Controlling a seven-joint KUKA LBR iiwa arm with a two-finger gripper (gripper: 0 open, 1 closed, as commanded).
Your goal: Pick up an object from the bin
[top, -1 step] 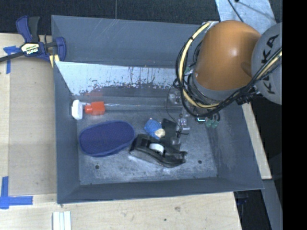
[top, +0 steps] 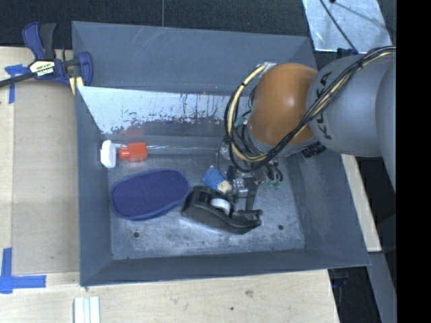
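The hand (top: 241, 192) hung low in the right half of the bin (top: 202, 66), just over the right-hand end of a black tape dispenser (top: 205, 212) that lay flat on the bin floor near the front wall. Whether the hand was apart or together could not be told, as the cables and the orange cover (top: 286, 103) of the arm (top: 357, 106) crowded the wrist. Nothing could be made out as gripped.

The dispenser looked like hard moulded plastic with a white roll seated in its middle. It was probably stiff and fairly light, though such bodies sometimes carry a weight in the base. Its top was curved and smooth, so a hold across the broad back would likely slide off. The better place seemed to be across the two flat side walls, near the roll, where the body is narrow and the weight would sit close to the hold. The toothed cutter end was best avoided.

A small blue piece (top: 214, 178) lay just beside the hand on its far left side, close enough to be nudged or caught by mistake. A blue oval pad (top: 149, 194) lay just left of the dispenser, and a clear tube (top: 135, 152) with an orange and white end rested along the back, its clear end close to the hand
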